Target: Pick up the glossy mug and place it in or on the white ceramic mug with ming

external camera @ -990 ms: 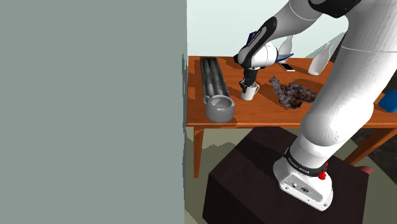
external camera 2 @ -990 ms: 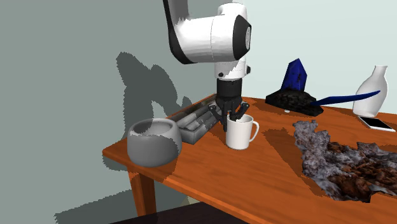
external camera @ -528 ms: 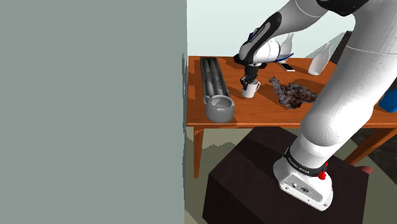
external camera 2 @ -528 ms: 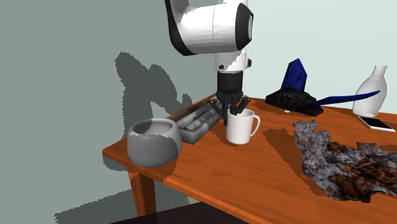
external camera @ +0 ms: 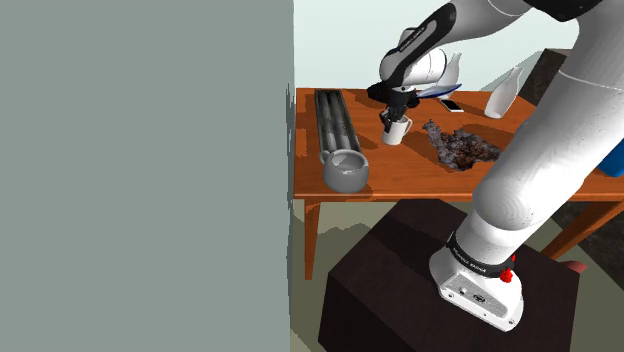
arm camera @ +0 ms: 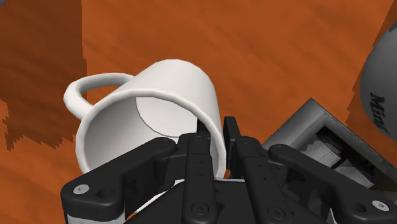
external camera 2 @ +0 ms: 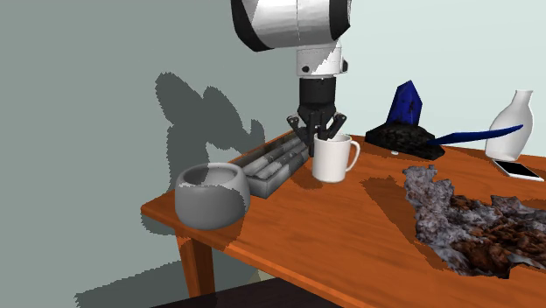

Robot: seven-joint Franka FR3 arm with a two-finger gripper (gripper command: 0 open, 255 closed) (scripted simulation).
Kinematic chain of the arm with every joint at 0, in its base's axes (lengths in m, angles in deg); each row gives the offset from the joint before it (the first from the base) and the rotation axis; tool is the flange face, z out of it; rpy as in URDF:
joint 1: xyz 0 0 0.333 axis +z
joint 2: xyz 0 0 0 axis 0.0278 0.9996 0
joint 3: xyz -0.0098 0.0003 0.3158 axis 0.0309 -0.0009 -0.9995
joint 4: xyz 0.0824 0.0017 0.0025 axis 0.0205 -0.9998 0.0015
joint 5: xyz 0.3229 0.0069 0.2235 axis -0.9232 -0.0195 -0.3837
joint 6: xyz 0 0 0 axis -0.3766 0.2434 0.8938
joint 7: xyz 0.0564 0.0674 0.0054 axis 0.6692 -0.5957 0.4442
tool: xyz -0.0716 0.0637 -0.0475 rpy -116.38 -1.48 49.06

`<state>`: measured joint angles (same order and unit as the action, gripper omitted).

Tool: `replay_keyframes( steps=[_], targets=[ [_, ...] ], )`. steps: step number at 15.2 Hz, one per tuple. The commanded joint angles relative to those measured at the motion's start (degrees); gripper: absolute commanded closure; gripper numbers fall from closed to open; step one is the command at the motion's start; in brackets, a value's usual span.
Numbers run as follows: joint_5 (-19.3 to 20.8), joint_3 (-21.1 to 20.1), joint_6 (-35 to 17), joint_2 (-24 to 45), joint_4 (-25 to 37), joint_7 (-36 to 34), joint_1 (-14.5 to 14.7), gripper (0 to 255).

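Grey wall [external camera 2: 79,175] takes up the left side of the second exterior view, and an orange-brown wooden table [external camera 2: 367,241] stretches away from it to the right. At the table's near left corner stands a squat grey mug [external camera 2: 210,194], mouth up. The wrist view shows dark lettering on its side, and it seems to be the mug that is to receive the other. Just right of it lies a long grey tray [external camera 2: 273,164]. Next comes the white mug [external camera 2: 335,160], upright with its handle pointing right, well apart from the grey mug with the tray's end between them. The black gripper [external camera 2: 321,136] comes straight down onto it. The wrist view shows the two fingers clenched on the mug's wall at the rim, one inside and one outside. The mug's base has cleared the tabletop. Further right are a crumpled brown and grey cloth [external camera 2: 464,223] and a white vase [external camera 2: 512,122]. So the grasp looks done; the carry across to the grey mug and the release into or onto it are not yet done.
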<state>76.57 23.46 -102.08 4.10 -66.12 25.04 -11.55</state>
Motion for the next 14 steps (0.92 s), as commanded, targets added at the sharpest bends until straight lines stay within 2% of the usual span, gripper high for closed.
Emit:
replay_keyframes(
  steps=[1,14],
  targets=[
    [0.8,0.0,1.6,-1.5,0.2,-0.5,0.1,255],
    [3.4,-0.3,11.9,-7.9,4.4,-2.3,0.1,255]
  ],
)
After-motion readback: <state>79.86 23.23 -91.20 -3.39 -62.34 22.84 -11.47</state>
